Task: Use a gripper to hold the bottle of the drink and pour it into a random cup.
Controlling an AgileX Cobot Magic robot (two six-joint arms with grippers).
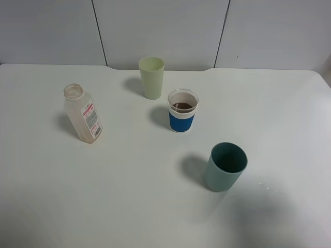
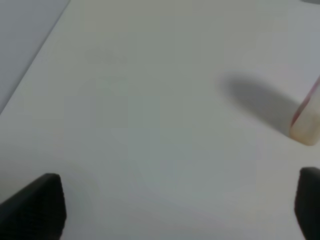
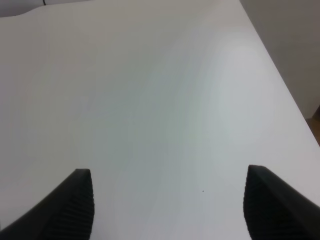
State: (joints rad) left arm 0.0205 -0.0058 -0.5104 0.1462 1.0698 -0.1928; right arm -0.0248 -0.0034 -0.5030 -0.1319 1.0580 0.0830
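Your left gripper (image 2: 180, 207): black fingers spread wide, holding nothing | your right gripper (image 3: 170, 205): part open over bare white table (image 1: 129, 196) | small clear plastic bottle with white-and-red label (image 1: 83, 113): upright on the table's left, holding a light brownish drink | short clear cup with blue band (image 1: 182, 111): mid-table, dark brown liquid (image 1: 183, 106) inside | pale green cup (image 1: 151, 77) behind it, dark teal cup (image 1: 225, 166) in front.

Both grippers, left gripper (image 2: 180, 205) and right gripper (image 3: 170, 205), hang with jaws apart, holding nothing.
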